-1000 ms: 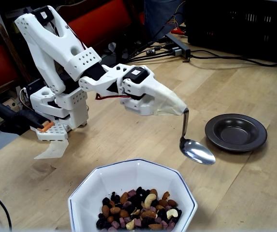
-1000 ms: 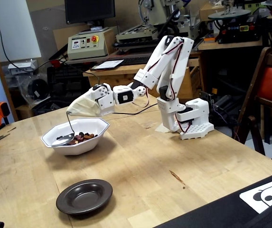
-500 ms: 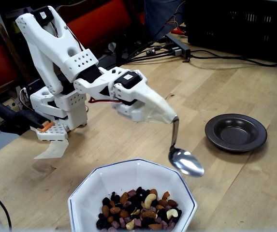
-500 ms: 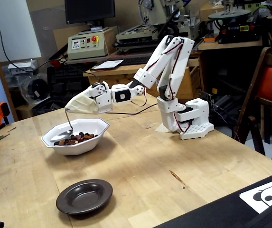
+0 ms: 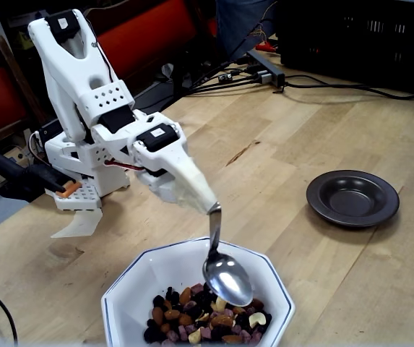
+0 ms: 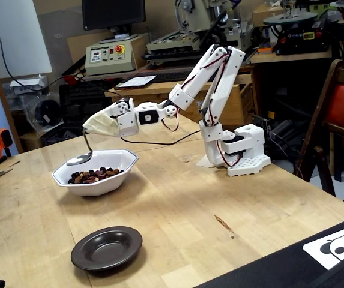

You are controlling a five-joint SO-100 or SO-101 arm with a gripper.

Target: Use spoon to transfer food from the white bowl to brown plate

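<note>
The white bowl (image 5: 128,280) (image 6: 97,183) stands at the front of the table, with the food (image 5: 208,318) (image 6: 93,176), a mix of nuts and dark dried fruit, heaped in it. My gripper (image 5: 205,204) (image 6: 92,128), wrapped in beige tape, is shut on the spoon (image 5: 227,279) (image 6: 79,159). The spoon hangs handle-up just above the bowl, and its shiny scoop looks empty. The brown plate (image 5: 352,197) (image 6: 106,247) lies empty on the wood, apart from the bowl.
The arm's white base (image 5: 84,195) (image 6: 242,157) is fixed to the wooden table (image 5: 315,123). Cables and a black crate (image 5: 358,36) lie at the far edge. Red chairs (image 6: 340,114) and workshop machines stand around the table.
The arm has swung the spoon away from the plate side and brought it over the white bowl, above the food. Bowl and plate have stayed put.
</note>
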